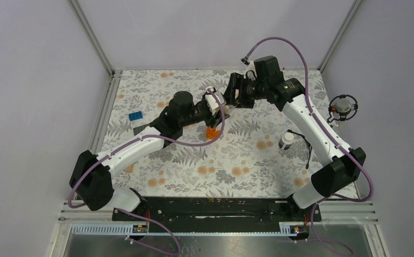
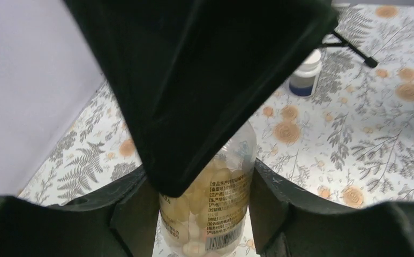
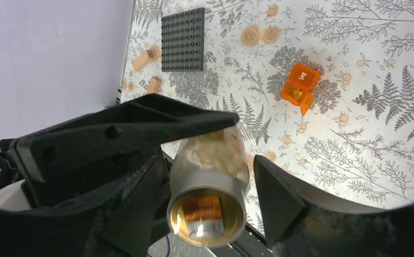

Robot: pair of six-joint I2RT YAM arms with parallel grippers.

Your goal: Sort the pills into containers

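Bottle: clear tan plastic pill bottle, held above mid-table.
Left gripper: clamped on bottle's body.
Right gripper: jaws spread around bottle's end, not touching.
Advice: steady it, probably pour over translucent orange hinged box.

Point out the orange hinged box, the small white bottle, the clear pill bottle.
translucent orange hinged-lid box (image 3: 300,88): right wrist view, box centre.
small white bottle with dark base (image 2: 306,76): left wrist view, white side wall.
clear tan pill bottle (image 2: 220,209): left wrist view, printed label.
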